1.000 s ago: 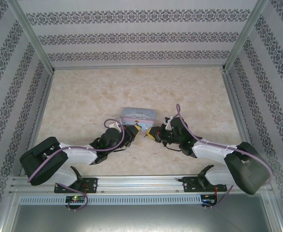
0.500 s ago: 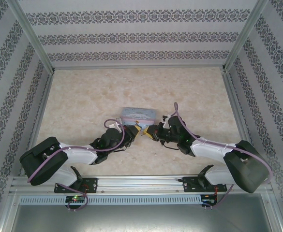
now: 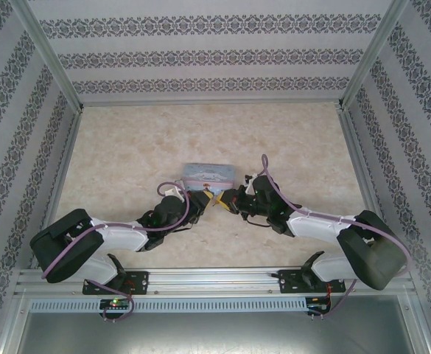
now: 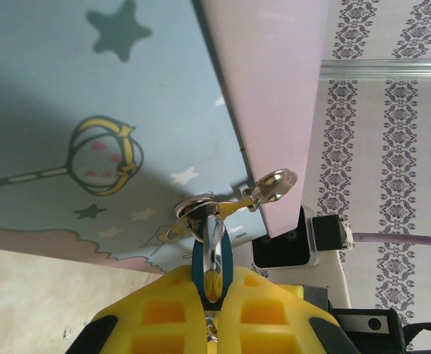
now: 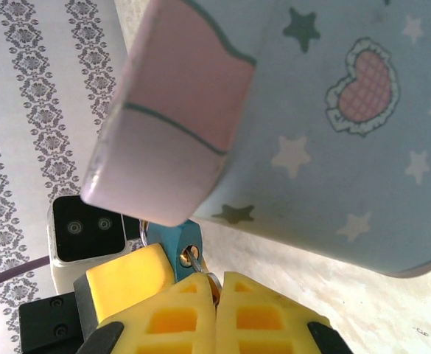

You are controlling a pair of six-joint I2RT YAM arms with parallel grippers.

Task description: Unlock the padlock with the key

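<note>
marbled beige worktop (image 3: 127, 147) carries a pale blue tin (image 3: 210, 174) in the top view. the left pincer (image 3: 208, 197) and right pincer (image 3: 226, 200) meet tip to tip just in front of it. from the left wrist, the yellow pads are clamped tight on the blue padlock (image 4: 227, 262), its silver shackle pointing toward the tin and a shiny key (image 4: 274, 183) just beyond. from the right wrist, the pads are pressed together on a thin metal ring (image 5: 193, 256) at the padlock, under the tin's corner.
</note>
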